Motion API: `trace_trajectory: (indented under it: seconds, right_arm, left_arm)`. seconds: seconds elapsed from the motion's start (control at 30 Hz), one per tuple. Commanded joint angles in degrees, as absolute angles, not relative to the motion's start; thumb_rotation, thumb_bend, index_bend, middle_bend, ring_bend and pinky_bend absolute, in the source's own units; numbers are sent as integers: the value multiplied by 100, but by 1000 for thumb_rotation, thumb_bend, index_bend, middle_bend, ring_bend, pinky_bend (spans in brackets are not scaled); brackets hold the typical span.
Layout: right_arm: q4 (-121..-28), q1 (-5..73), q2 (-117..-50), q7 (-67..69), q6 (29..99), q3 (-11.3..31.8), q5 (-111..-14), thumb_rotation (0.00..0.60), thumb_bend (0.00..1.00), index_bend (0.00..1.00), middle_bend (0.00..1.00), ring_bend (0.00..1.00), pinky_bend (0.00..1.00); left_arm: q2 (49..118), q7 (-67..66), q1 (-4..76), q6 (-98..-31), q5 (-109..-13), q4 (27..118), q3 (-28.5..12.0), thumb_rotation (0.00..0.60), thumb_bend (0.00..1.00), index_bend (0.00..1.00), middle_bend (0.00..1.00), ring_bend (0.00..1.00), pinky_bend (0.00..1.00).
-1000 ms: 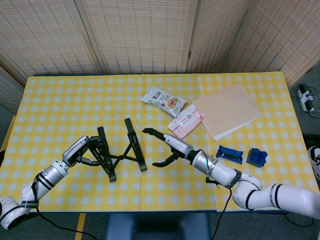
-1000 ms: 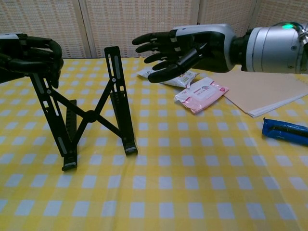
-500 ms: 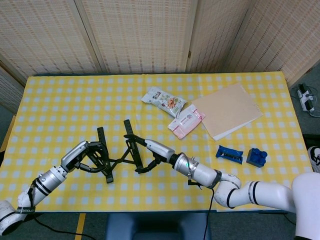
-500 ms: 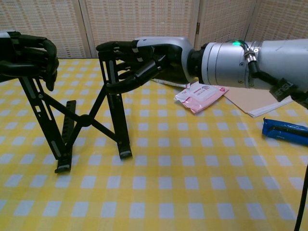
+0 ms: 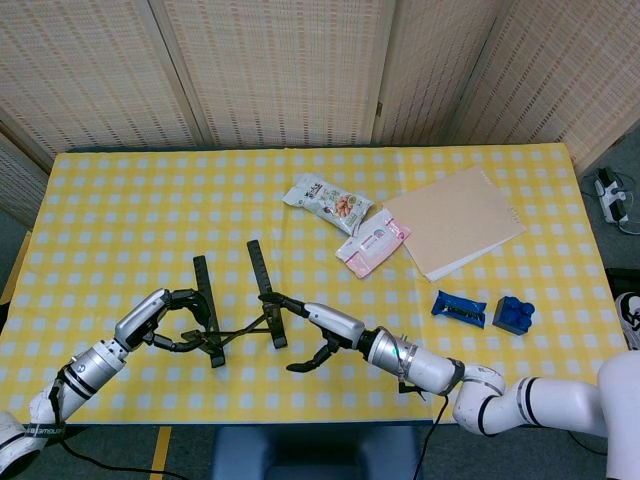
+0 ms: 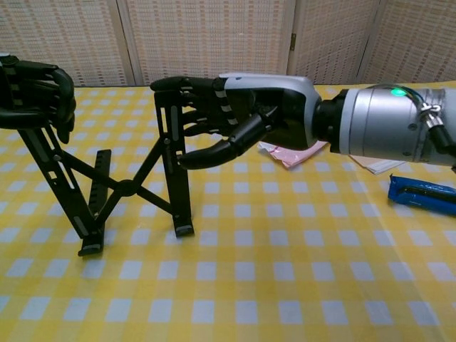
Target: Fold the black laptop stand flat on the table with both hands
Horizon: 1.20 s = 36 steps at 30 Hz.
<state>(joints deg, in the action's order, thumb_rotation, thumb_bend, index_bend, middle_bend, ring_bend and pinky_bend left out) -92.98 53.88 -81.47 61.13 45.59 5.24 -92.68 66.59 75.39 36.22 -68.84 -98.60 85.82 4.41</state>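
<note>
Black laptop stand no narrower; right hand closer.

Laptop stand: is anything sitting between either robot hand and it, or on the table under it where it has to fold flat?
Nothing visible. The left robot hand grips the laptop stand at its left arm top; the right robot hand touches its right arm. The tablecloth around its feet shows only checks; the pink packet lies farther back.

The left hand is cut off by the chest view's edge.
</note>
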Motion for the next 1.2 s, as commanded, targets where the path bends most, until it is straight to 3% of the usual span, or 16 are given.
trace_trajectory:
  seconds: [0.03,0.23,0.53,0.7,0.83,0.93,1.1,1.2]
  right_arm:
    - [-9477,5317,-7977,6311,4689,380,-9380,600,262,0,16,67,0]
    - [-9464,5263,-7868,6095,4815,344,-9282,600,262,0,17,72,0]
    - [-9395,5211,-7956,4693,4771,586,-8661,600,262,0,18,80,0]
    - [-9496,5226,-7901,4468,4672,685,-8455,600,263,0,24,89,0]
    - [-9620,5210,-7819,4482,4704,709,-8518,600,263,0,24,89,0]
    - [-9724,5166,-7697,4597,4820,737,-8622,600,263,0,24,88,0]
    - [-9828,5130,-7483,4721,4882,752,-8712,600,262,0,27,87,0]
    - [-9845,5100,-7430,4752,4939,778,-8702,600,262,0,28,92,0]
  left_arm:
    - [6672,7546,3602,-6907,-9823,8555,449,600,253,491,581,472,477]
    - [6684,7627,3620,-6912,-9830,8500,472,600,253,491,581,472,477]
    - [6662,7391,3567,-6988,-9741,8395,453,600,252,457,558,429,434]
    - [6649,6958,3423,-7143,-9694,8275,450,600,251,382,445,331,396]
    - [6670,6460,3244,-7289,-9597,8156,439,600,250,258,308,223,324]
    - [6677,6158,3124,-7297,-9521,8068,472,600,250,201,263,187,286]
    - [6700,6266,2968,-7346,-9571,7958,603,600,250,200,261,191,274]
    - [6726,6428,2910,-7475,-9745,7914,691,600,250,268,287,241,285]
